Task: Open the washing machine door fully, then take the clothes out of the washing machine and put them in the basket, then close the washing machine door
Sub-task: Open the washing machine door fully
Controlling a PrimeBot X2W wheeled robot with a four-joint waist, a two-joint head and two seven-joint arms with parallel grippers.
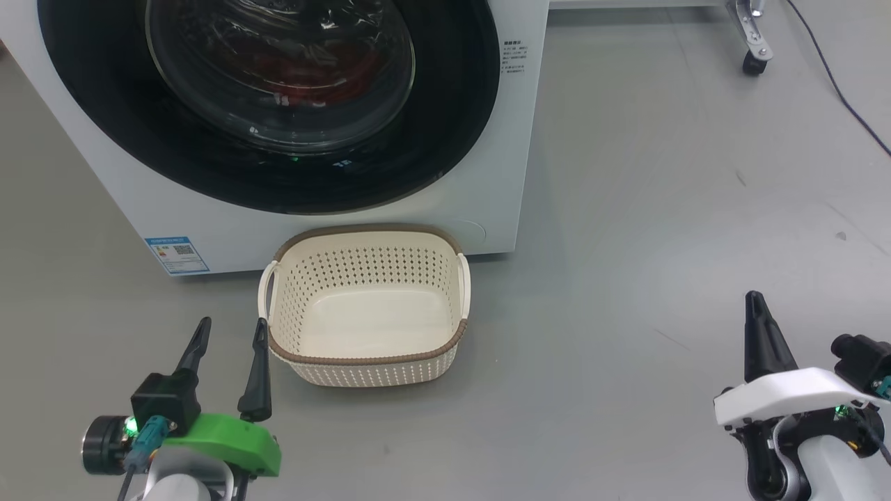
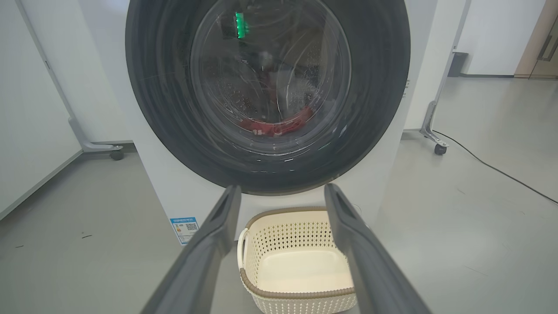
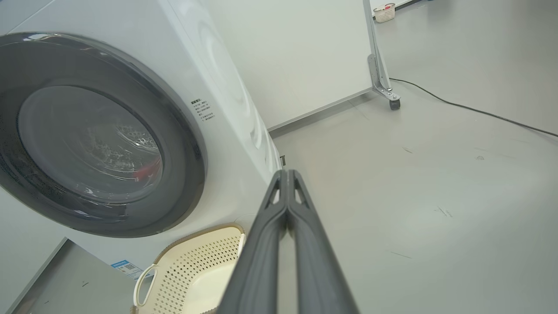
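- The left tool (image 1: 232,323), two long dark fingers on a green mount, sits at the lower left of the head view. Its fingers are spread wide with nothing between them.
- The right tool (image 1: 753,300), dark fingers on a white mount, sits at the lower right. Its fingers are pressed together into one point and grip nothing.
- The small cream rectangular plastic basket (image 1: 362,271), with perforated sides, a brown woven-look rim and white side handles, stands on the smooth grey floor (image 1: 626,278). It is just beside the left tool's inner finger and well apart from the right tool.
- In the left wrist view, the basket shows low down between that tool's spread fingers, its bare bottom visible.
- The big white box-shaped washing machine (image 1: 230,226) stands directly behind the basket, with a small blue sticker (image 1: 176,255) at its lower corner.
- The large round glossy black door (image 1: 452,104), with its bulging clear glass bowl, lies shut against the machine's front, above the basket and beyond both tools.
- The red clothes (image 1: 306,76) lie behind the glass, low in the drum.
- Farther right, a black castor (image 1: 755,64) and a dark cable (image 1: 839,94) rest on the floor.
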